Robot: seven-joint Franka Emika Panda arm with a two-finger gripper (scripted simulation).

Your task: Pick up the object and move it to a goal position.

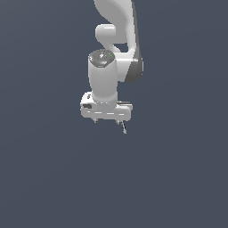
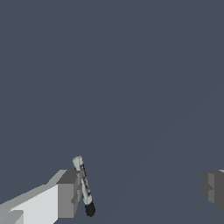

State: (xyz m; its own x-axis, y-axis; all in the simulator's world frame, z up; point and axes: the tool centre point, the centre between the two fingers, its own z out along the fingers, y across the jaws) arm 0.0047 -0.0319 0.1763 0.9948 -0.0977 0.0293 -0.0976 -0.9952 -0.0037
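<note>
My claw (image 1: pixel 107 120) points straight down over a plain dark grey counter (image 1: pixel 49 178), with nothing else on it in either view. Its two short fingers are spread wide, well apart, so it is released and grasping nothing.

The rod (image 1: pixel 124 128) is thin and pale grey-green with a dark tip. In the exterior view it sits just beside the finger on that view's right, slightly tilted. The wrist view shows the rod (image 2: pixel 84 186) lying right against the inner face of one finger (image 2: pixel 68 194), dark end nearer the camera, while the other finger (image 2: pixel 213 189) stands far off. I cannot tell whether it rests on the counter.

I judge the wide spread is to straddle so thin a thing, but it sits off-centre, so closing may nudge it sideways.
</note>
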